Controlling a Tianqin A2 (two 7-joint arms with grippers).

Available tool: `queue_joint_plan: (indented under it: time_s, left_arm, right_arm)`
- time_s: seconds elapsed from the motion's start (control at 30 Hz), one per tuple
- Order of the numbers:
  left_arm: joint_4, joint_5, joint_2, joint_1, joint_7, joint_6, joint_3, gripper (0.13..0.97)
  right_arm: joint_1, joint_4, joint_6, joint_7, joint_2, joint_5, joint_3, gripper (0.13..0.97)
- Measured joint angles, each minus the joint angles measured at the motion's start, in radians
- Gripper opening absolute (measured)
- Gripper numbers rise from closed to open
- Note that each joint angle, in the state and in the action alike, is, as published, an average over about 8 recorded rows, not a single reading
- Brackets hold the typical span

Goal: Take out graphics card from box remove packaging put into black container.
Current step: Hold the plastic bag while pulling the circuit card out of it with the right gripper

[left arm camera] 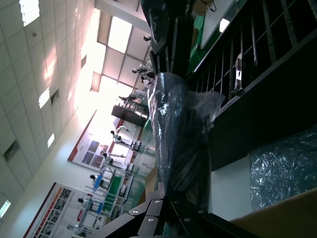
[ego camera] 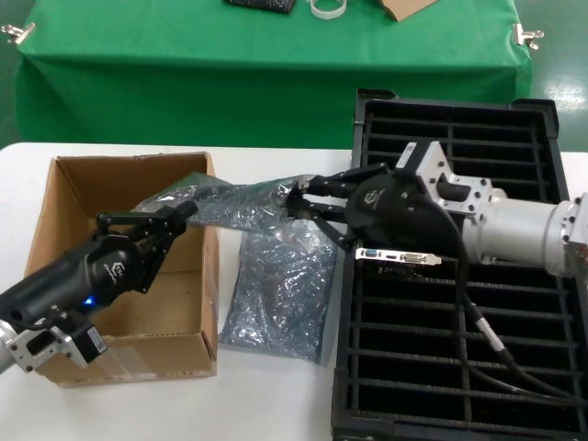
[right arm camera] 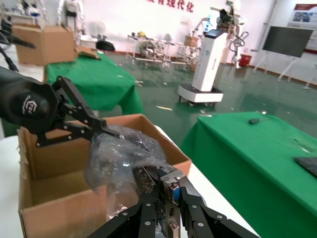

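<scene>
White counter [ego camera: 276,404] carries everything; crinkly translucent grey-blue plastic bag [ego camera: 234,204] stretches taut above the brown cardboard box's [ego camera: 55,197] edge, left pincer [ego camera: 184,213] clamped on one end, right pincer [ego camera: 299,202] clamped on the graphics card's metal bracket at the other.

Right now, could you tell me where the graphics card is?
Head view: the card hangs bagged between the left gripper over the box and the right gripper.
</scene>
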State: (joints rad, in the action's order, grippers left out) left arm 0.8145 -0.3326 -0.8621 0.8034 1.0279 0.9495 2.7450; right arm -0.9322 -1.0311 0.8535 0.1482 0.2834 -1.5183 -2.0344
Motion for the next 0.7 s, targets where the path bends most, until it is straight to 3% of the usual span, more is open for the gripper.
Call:
queue_joint_plan:
  time_s: [0.37,0.7]
  left_arm:
    - [-0.023,-0.013,0.012,0.006,0.004,0.007,-0.002,0.139]
    - [-0.017,-0.023,0.013,0.005,0.006,0.005,-0.002,0.138]
  right_arm:
    - [0.050,-0.189,-0.050,0.172,0.082,0.109,-0.006,0.207]
    - [0.064,-0.237,-0.054,0.207,0.103,0.122,-0.002,0.206]
